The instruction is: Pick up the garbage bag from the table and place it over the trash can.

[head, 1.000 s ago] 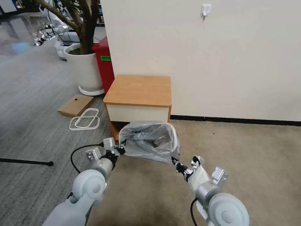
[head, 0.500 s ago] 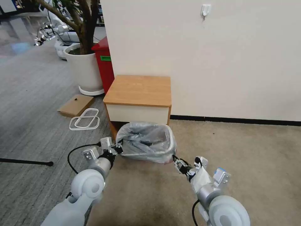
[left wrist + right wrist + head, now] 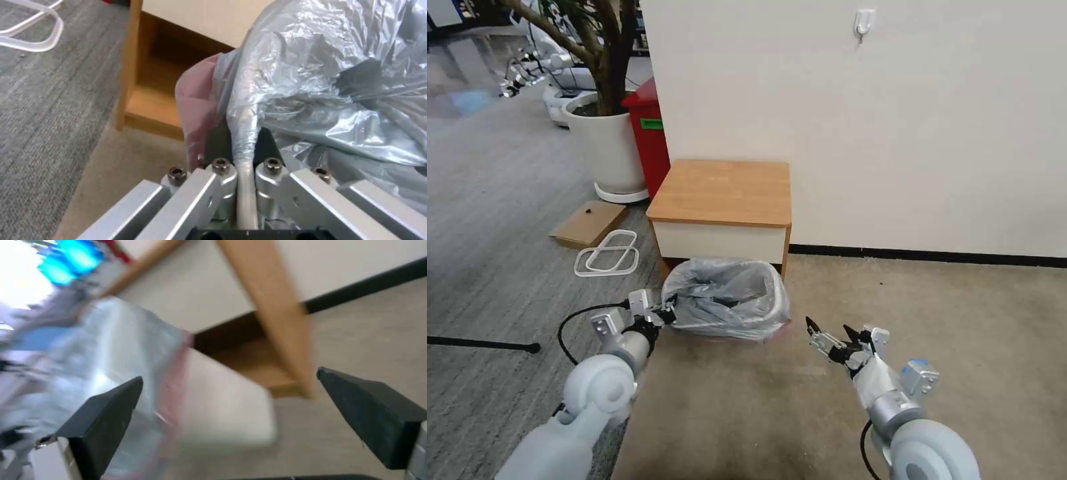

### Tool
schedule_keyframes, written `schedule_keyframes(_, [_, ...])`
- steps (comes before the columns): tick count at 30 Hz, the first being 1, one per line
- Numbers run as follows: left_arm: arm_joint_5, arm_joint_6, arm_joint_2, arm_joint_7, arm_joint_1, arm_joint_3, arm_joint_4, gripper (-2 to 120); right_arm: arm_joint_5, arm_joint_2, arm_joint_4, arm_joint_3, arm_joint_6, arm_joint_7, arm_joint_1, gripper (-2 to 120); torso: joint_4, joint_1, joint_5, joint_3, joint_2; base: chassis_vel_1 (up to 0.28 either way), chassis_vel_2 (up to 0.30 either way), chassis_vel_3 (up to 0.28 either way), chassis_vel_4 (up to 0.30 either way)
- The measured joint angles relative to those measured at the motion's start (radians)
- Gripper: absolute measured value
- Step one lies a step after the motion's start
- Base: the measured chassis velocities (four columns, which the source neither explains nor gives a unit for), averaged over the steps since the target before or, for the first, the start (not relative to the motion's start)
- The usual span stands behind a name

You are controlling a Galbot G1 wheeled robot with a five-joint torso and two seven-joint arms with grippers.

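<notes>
While the garbage bag [image 3: 725,297] sits draped over the trash can [image 3: 225,400], its grey film billowing above the rim and the pinkish hem hanging down the bin's sides, the job looks nearly done from the head view. Bag and bin stand on the tan floor just in front of the table [image 3: 724,192], which lies at twelve o'clock from them with its top bare.

At nine o'clock of the bin, the left gripper [image 3: 662,313] has its fingers pinched tight on the bin's rim with the bag's film over it; the left wrist view shows that film-covered rim running straight between the two closed pads. At about four o'clock of the bin, the right gripper [image 3: 831,337] hangs apart from the plastic, fingers spread wide and empty, the bin's white corner and the pink hem in the gap between them in its own wrist view.

My reading is that the step in hand is seating and letting go. To do it well, the left side should hold the film-covered rim steady before opening, then back away level and slowly, since thin film clings to pads and could drag the hem back up. The right side should keep clear of the billowed top.
</notes>
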Motion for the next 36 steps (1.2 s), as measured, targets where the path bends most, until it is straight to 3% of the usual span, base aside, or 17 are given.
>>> schedule_keyframes(3, [-0.001,-0.015,0.024,0.093,0.022,-0.021,0.009,0,0.132,-0.036,-0.061,0.026,-0.015,-0.142,0.041,100,0.0001,0.000,0.0001,0.000,0.000,0.000,0.000,0.000,0.000])
schedule_keyframes(4, [-0.001,-0.015,0.024,0.093,0.022,-0.021,0.009,0,0.132,-0.036,-0.061,0.026,-0.015,-0.142,0.041,100,0.0001,0.000,0.0001,0.000,0.000,0.000,0.000,0.000,0.000])
schedule_keyframes(7, [0.011,-0.056,0.046,0.182,0.039,-0.042,0.032,0,0.244,-0.059,-0.119,0.060,-0.081,-0.318,0.071,98,0.0001,0.000,0.0000,0.000,0.000,0.000,0.000,0.000,0.000])
schedule_keyframes(8, [0.011,-0.056,0.046,0.182,0.039,-0.042,0.032,0,0.244,-0.059,-0.119,0.060,-0.081,-0.318,0.071,98,0.0001,0.000,0.0000,0.000,0.000,0.000,0.000,0.000,0.000])
schedule_keyframes(12, [0.017,-0.127,0.063,0.299,0.054,-0.061,0.060,0,0.278,-0.064,-0.170,0.095,-0.178,-0.514,0.080,97,-0.0001,0.000,0.0000,0.000,0.000,0.000,0.000,0.000,0.000])
schedule_keyframes(16, [0.022,-0.152,0.065,0.330,0.061,-0.063,0.068,0,0.272,-0.062,-0.191,0.085,-0.193,-0.547,0.093,96,0.0000,0.000,-0.0001,0.000,0.000,0.000,0.000,0.000,0.000])
schedule_keyframes(24, [0.045,-0.170,0.065,0.333,0.075,-0.064,0.060,0,0.258,-0.064,-0.211,0.055,-0.197,-0.551,0.132,89,0.0001,0.000,-0.0001,0.000,0.000,0.000,0.000,0.000,0.000])
schedule_keyframes(28, [0.047,-0.173,0.065,0.332,0.077,-0.064,0.056,0,0.252,-0.067,-0.215,0.046,-0.197,-0.553,0.137,78,0.0000,0.000,-0.0001,0.000,0.000,0.000,0.000,0.000,0.000])
schedule_keyframes(30, [0.051,-0.175,0.064,0.329,0.077,-0.063,0.052,0,0.247,-0.067,-0.219,0.039,-0.197,-0.555,0.144,67,0.0000,0.000,0.0000,0.000,0.000,0.000,0.000,0.000,0.000])
schedule_keyframes(36, [0.054,-0.176,0.062,0.324,0.074,-0.057,0.045,0,0.243,-0.067,-0.221,0.033,-0.196,-0.556,0.153,56,0.0000,0.000,0.0000,0.000,0.000,0.000,0.000,0.000,0.000])
